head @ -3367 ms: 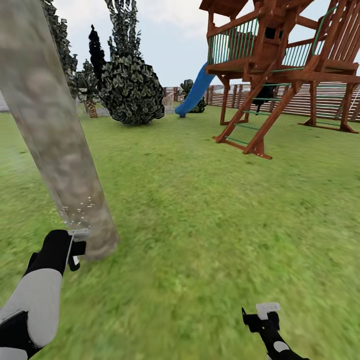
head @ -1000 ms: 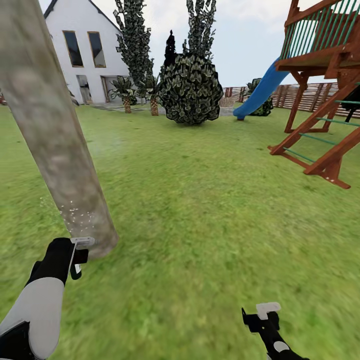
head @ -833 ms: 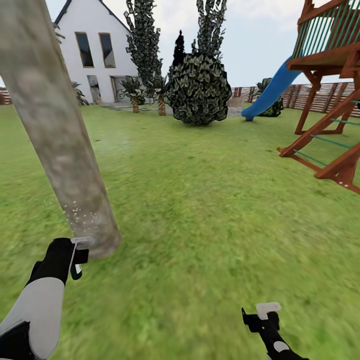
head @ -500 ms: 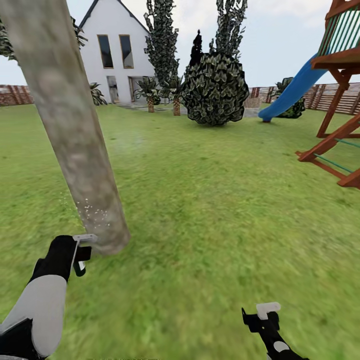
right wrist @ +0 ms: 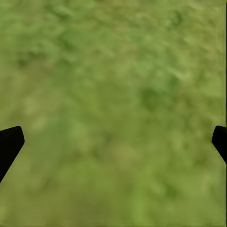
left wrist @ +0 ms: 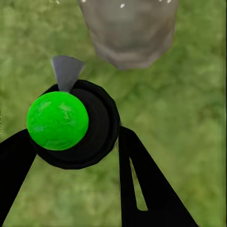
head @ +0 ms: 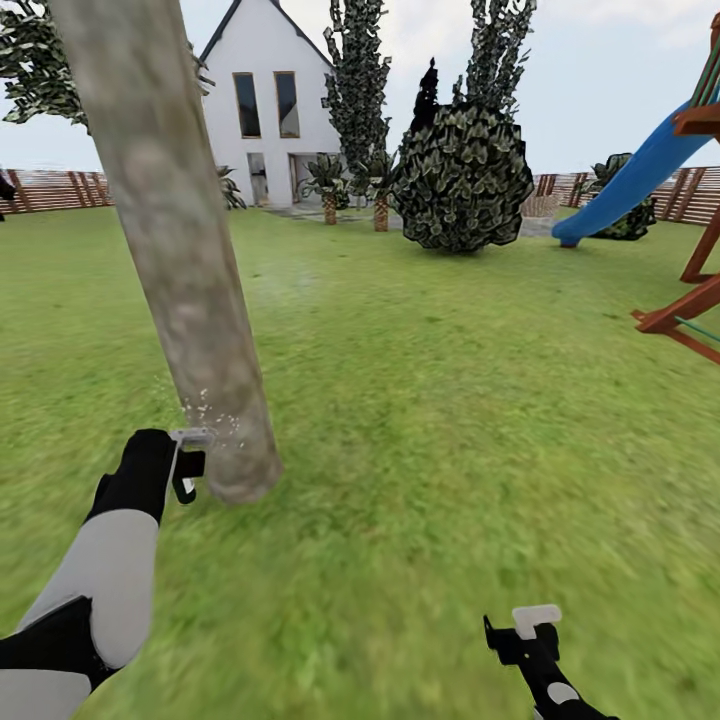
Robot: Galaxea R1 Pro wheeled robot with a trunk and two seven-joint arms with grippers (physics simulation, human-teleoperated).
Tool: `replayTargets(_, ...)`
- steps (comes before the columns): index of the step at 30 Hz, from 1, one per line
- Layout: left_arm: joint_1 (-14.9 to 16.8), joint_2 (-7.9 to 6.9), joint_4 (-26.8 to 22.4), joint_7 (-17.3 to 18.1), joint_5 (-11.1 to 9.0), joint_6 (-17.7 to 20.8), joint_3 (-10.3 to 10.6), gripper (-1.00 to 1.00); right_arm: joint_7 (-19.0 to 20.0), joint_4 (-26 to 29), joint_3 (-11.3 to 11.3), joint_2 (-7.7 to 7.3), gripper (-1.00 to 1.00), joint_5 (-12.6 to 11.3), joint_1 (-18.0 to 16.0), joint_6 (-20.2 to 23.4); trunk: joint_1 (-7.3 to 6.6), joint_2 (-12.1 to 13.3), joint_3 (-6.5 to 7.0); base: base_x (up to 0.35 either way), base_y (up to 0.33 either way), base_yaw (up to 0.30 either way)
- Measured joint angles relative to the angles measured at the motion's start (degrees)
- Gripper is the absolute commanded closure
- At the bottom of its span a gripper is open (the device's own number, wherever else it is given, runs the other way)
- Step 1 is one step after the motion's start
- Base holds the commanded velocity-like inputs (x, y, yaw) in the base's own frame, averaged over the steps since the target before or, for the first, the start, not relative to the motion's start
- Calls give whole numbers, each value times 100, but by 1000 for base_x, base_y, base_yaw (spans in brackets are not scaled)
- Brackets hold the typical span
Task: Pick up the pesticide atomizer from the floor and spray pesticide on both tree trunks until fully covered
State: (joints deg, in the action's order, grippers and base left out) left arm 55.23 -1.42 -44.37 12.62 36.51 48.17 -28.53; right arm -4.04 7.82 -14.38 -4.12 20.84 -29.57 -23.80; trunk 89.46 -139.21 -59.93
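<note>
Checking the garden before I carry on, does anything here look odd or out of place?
Nothing stands out. The tree trunk leans in the head view, and white spray droplets speckle its base by the atomizer in the left gripper.

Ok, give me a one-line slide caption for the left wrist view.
Left pincer holding the pesticide atomizer, its green cap up and grey nozzle aimed at the base of the tree trunk above lawn.
</note>
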Motion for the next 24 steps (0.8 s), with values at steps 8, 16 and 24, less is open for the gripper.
replayTargets(8, -7, 7, -55, 0, -3, 3, 29, 100, -2, 0, 1, 6, -100, 0, 0, 0, 2, 0, 0, 177, -208, 0)
replayTargets(16, -45, -3, -69, 1, 5, 5, 29, 100, -3, -1, 1, 7, -100, 0, -1, 0, 3, 1, 0, 7, -272, 90)
replayTargets(24, -102, -38, -66, -14, -2, -4, 38, 100, 3, -1, 1, 7, -100, 0, -1, 0, 1, 0, 0, 152, -250, 259)
